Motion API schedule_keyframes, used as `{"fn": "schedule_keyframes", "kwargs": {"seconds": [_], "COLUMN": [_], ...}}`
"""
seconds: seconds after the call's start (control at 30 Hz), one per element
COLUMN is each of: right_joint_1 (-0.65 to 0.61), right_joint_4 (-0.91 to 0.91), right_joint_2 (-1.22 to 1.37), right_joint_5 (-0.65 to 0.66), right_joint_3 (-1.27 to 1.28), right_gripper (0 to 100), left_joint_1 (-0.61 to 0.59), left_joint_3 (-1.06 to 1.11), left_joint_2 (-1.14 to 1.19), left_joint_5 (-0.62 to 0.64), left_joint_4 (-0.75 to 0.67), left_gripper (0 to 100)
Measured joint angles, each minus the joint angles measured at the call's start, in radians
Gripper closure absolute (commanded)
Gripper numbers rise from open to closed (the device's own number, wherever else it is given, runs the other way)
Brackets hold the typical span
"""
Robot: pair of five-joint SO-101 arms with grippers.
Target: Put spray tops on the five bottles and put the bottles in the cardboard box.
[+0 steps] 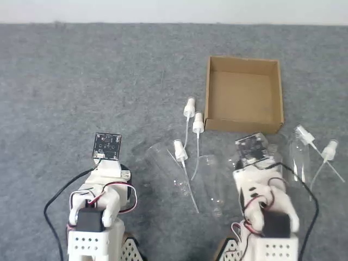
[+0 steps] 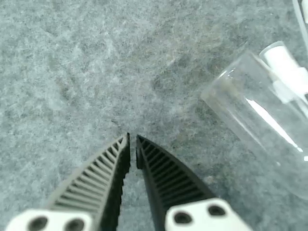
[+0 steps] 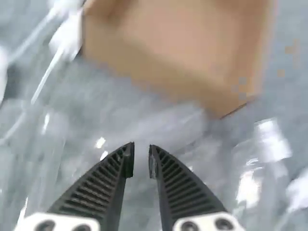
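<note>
- Left tool [image 2: 133, 138] clenched and empty, over the grey worktop [image 2: 72, 62], with a clear bottle [image 2: 269, 125] lying near it.
- Right tool [image 3: 141, 147] parted by a narrow gap, grasping nothing, above lying bottles [image 1: 212, 182] near the cardboard box [image 1: 244, 95].
- Spray tops [image 1: 198, 124] loose on the worktop: three left of the box's front corner, two at its right.
</note>
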Motion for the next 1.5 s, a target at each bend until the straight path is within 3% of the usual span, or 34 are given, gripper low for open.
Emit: {"fn": "schedule_keyframes", "kwargs": {"seconds": [0.13, 0.27, 0.5, 0.67, 0.77, 1.1, 1.3, 1.5], "right_joint_1": [0.012, 0.068, 0.298, 0.397, 0.434, 0.463, 0.465, 0.471], "right_joint_4": [0.035, 0.040, 0.035, 0.034, 0.034, -0.044, -0.124, -0.130], "right_joint_2": [0.002, 0.192, 0.784, 1.214, 1.445, 1.760, 1.841, 1.846], "right_joint_5": [0.005, 0.009, 0.049, 0.091, 0.106, 0.127, 0.127, 0.129], "right_joint_3": [-0.175, -0.334, -0.640, -0.841, -0.919, -0.971, -0.971, -0.971], "right_gripper": [98.0, 89.7, 84.6, 73.2, 72.3, 73.0, 90.0, 97.4], "left_joint_1": [0.000, 0.000, 0.000, 0.000, 0.000, 0.000, 0.000, 0.000], "left_joint_3": [0.000, 0.000, 0.000, 0.000, 0.000, 0.000, 0.000, 0.000], "left_joint_2": [0.000, 0.000, 0.000, 0.000, 0.000, 0.000, 0.000, 0.000], "left_joint_5": [0.000, 0.000, 0.000, 0.000, 0.000, 0.000, 0.000, 0.000], "left_joint_4": [0.000, 0.000, 0.000, 0.000, 0.000, 0.000, 0.000, 0.000], "left_gripper": [99, 99, 99, 99, 99, 99, 99, 99]}}
